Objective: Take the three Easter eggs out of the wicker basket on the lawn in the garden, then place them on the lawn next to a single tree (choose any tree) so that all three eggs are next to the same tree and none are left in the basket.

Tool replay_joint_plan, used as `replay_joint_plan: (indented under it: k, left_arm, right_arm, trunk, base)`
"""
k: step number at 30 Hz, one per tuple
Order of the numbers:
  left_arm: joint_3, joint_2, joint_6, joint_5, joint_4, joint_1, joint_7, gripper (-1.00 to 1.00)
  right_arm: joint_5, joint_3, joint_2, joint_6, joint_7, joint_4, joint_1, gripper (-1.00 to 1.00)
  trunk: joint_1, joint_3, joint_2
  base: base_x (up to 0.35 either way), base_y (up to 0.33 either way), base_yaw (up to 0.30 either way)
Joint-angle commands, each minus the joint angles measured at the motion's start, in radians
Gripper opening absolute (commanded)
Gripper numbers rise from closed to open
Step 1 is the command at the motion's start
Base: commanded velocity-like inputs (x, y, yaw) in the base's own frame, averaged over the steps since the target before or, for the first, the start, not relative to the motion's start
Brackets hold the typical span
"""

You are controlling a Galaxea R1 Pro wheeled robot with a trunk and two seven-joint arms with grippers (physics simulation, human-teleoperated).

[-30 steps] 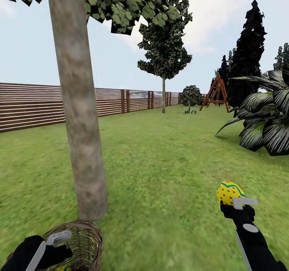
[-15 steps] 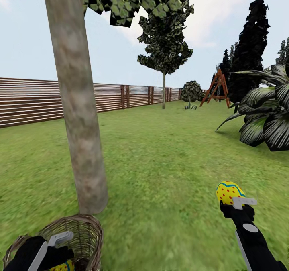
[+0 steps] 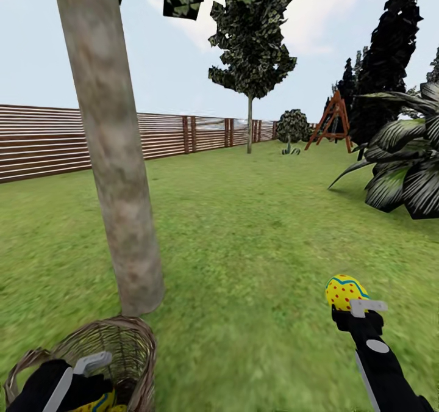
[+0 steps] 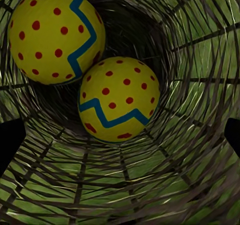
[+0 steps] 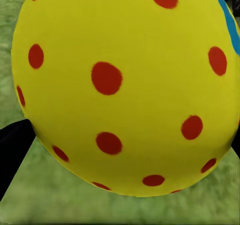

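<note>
The pale grey-brown trunk of the tree (image 3: 116, 174) rises from the lawn (image 3: 244, 229) at the left. At its foot stands the brown wicker basket (image 3: 135, 332). My left gripper (image 3: 91, 363) hangs open over the basket's mouth. The left wrist view looks down inside, where two yellow Easter eggs (image 4: 55, 35) (image 4: 119, 99) with red dots and blue zigzags lie side by side between the spread fingers of the left gripper (image 4: 120, 135). My right gripper (image 3: 352, 302) is shut on a third egg (image 3: 343, 290), held above the grass to the right of the tree. That egg (image 5: 125, 85) looms large in the right wrist view.
A brown slatted fence (image 3: 61, 143) runs along the left and back. A thin-trunked tree (image 3: 249, 125), a red swing frame (image 3: 332, 122) and dark conifers (image 3: 384, 64) stand far off. A big-leaved plant (image 3: 402, 174) crowds the right side. Open grass lies between it and the trunk.
The whole picture has shifted, so the camera has moved: trunk and basket sit higher in view, with more of the basket showing. Both arms keep their places and grips.
</note>
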Motion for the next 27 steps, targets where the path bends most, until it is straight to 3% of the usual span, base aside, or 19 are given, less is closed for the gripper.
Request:
replay_joint_plan:
  k: [1, 14, 18, 22, 25, 27]
  left_arm:
    - [0.001, 0.000, 0.004, 0.000, -0.001, 0.000, -0.002, 1.00]
    - [0.000, -0.005, 0.004, -0.001, -0.002, 0.000, -0.002, 1.00]
    - [0.000, -0.006, 0.004, 0.000, -0.002, 0.000, -0.002, 1.00]
    - [0.000, -0.007, 0.004, 0.000, -0.002, 0.000, -0.002, 1.00]
    - [0.000, -0.008, 0.004, 0.000, -0.002, 0.000, -0.002, 1.00]
    - [0.000, -0.012, 0.002, 0.000, -0.002, 0.000, -0.002, 1.00]
  right_arm:
    - [0.008, 0.007, 0.000, 0.007, -0.002, -0.001, 0.000, -1.00]
    - [0.008, 0.013, 0.000, 0.008, 0.001, -0.006, 0.000, -1.00]
    - [0.011, 0.030, -0.006, 0.003, 0.054, -0.010, 0.000, -1.00]
    - [0.066, 0.044, -0.003, 0.071, 0.077, -0.046, 0.000, -1.00]
    - [0.068, 0.045, -0.006, 0.134, 0.078, -0.096, 0.000, -1.00]
    - [0.043, 0.042, -0.009, 0.147, 0.077, -0.119, 0.000, -1.00]
  trunk:
    - [0.000, -0.005, -0.001]
    - [0.006, -0.055, -0.004]
    - [0.008, -0.071, -0.005]
    - [0.010, -0.086, -0.006]
    - [0.011, -0.098, -0.006]
    - [0.012, -0.106, -0.007]
  base:
    - [0.000, 0.000, 0.000]
    - [0.000, 0.000, 0.000]
    - [0.000, 0.000, 0.000]
    - [0.000, 0.000, 0.000]
    - [0.000, 0.000, 0.000]
    - [0.000, 0.000, 0.000]
